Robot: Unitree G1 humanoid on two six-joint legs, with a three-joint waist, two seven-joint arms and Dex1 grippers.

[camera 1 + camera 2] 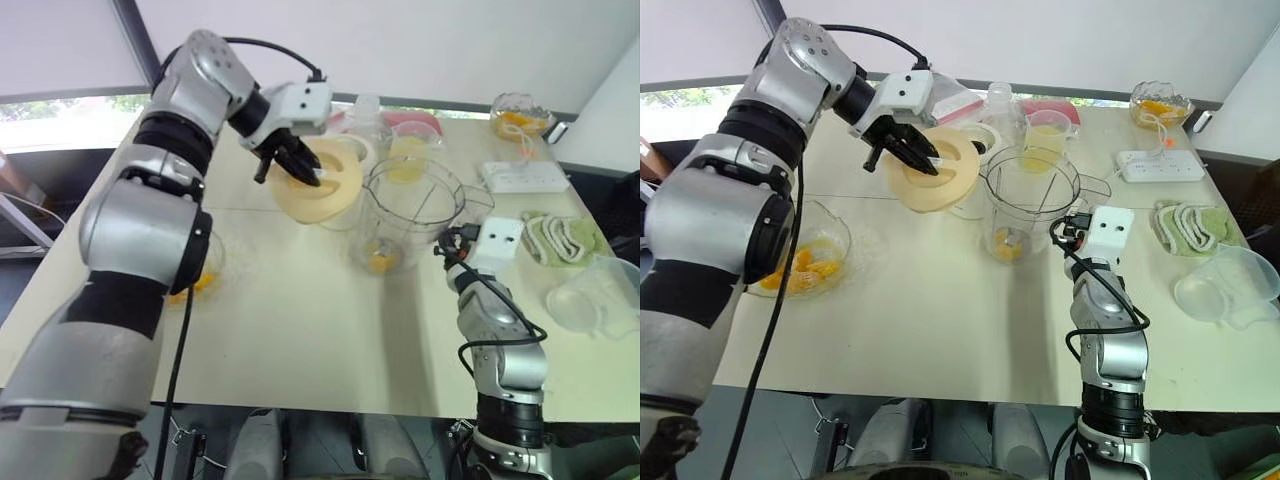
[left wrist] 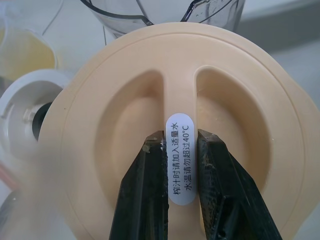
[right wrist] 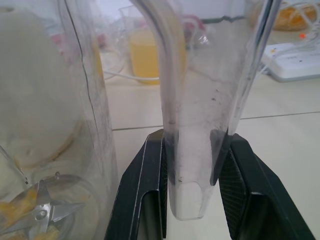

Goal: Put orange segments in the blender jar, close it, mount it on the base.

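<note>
The clear blender jar [image 1: 408,215] stands mid-table with orange segments [image 1: 381,262] over its blades [image 3: 42,212]. My right gripper [image 3: 190,185] is shut on the jar's handle [image 3: 192,150]. My left gripper [image 2: 180,170] is shut on the centre ridge of the cream lid [image 2: 175,115], holding it tilted in the air just left of the jar's rim [image 1: 930,170]. The white blender base [image 1: 975,140] sits behind the lid. A glass bowl of orange segments [image 1: 800,262] rests at the table's left.
A measuring cup of juice [image 1: 1047,140] stands behind the jar. At the far right are a bowl of fruit [image 1: 1158,105] and a power strip [image 1: 1162,163]. A folded cloth [image 1: 1195,225] and clear plastic containers [image 1: 1225,285] lie to the right.
</note>
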